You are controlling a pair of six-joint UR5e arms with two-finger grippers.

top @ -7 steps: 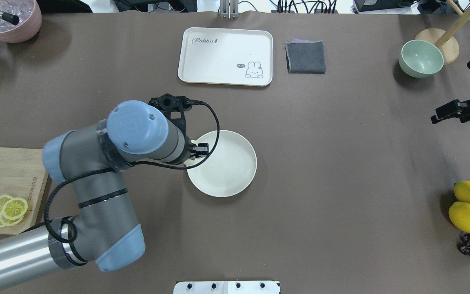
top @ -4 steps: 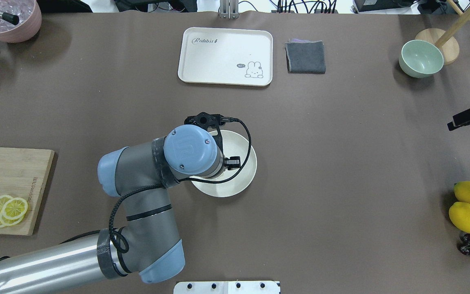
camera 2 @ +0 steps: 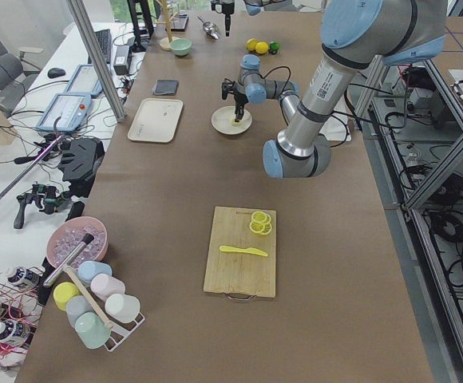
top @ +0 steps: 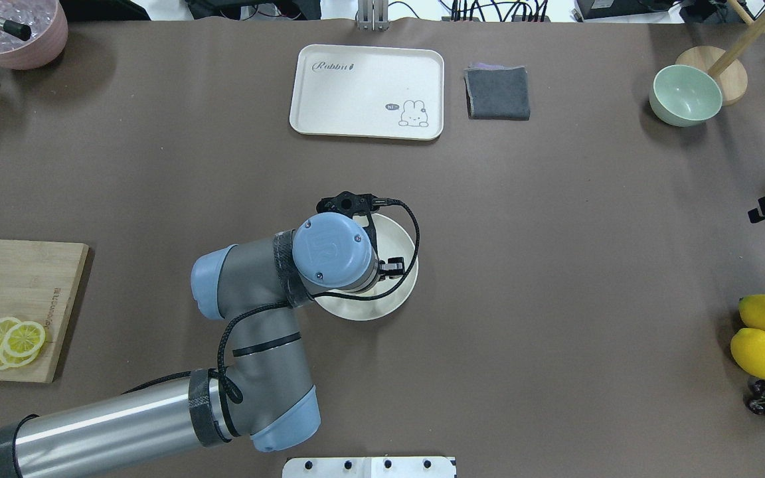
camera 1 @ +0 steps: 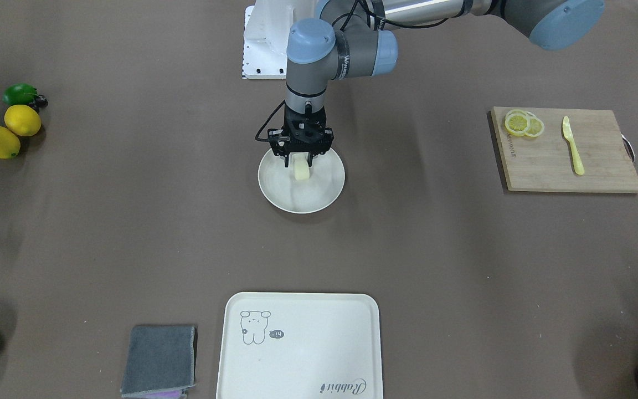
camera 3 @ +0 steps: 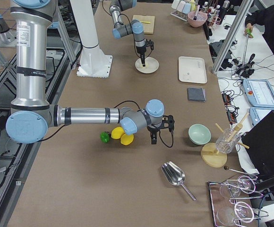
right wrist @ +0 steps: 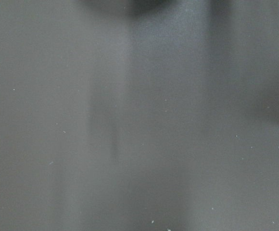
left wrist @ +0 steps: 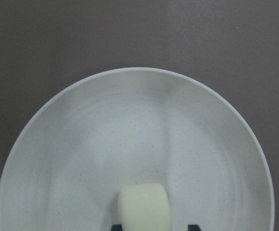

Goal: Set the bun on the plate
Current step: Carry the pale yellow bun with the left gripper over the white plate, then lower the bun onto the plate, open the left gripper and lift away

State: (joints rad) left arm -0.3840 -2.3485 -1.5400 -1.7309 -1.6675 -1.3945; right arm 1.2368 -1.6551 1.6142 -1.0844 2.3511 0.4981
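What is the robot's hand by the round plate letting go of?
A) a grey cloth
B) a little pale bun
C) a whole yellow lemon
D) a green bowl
B: the left gripper is letting go of the small cream bun, with the round plate beneath it; the lemons, cloth and bowl all lie far off on the table.

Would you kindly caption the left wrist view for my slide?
The left gripper releases the bun onto the plate.
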